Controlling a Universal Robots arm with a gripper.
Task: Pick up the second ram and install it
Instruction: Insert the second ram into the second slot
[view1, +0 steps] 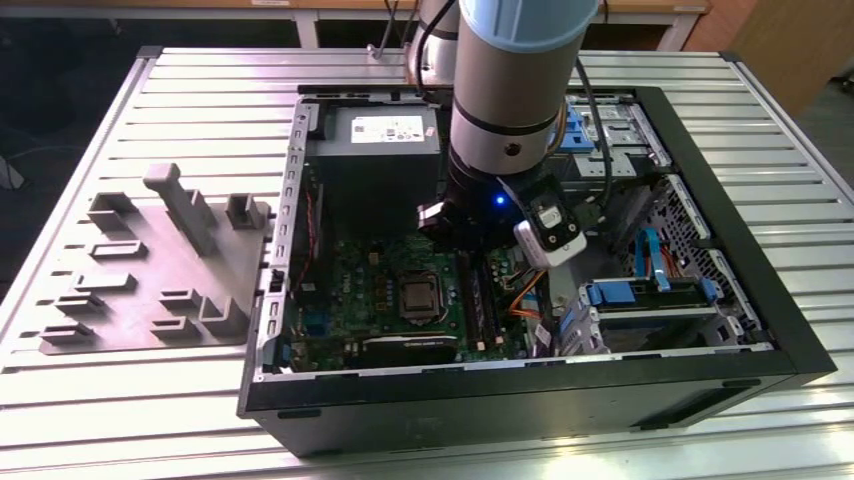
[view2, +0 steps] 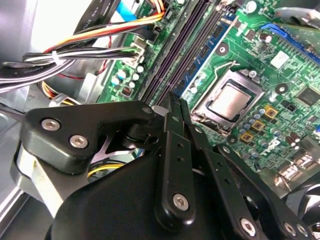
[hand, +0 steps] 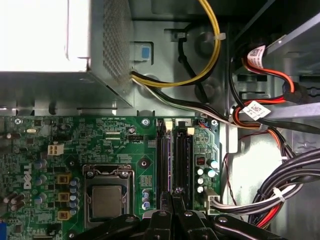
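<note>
My gripper (view2: 173, 102) is down inside the open computer case (view1: 747, 330), with its fingers pressed together: shut. The fingertips (hand: 172, 196) sit right over one end of the long black memory slots (hand: 172, 155) on the green motherboard (hand: 100, 145). In both wrist views a narrow dark stick, the second ram (view2: 186, 47), lies along the slots in line with the fingertips. Whether the fingers pinch its edge or only rest on it is hidden. In the exterior view the arm's wrist covers the gripper (view1: 467, 250) above the slots (view1: 481, 300).
The processor socket (hand: 106, 200) lies beside the slots. Cable bundles (hand: 285, 185) run close on the other side. The grey power supply (view1: 380, 135) fills the case's far end, with blue drive bays (view1: 641, 295) at the exterior view's right. A grey parts fixture (view1: 160, 260) lies outside the case.
</note>
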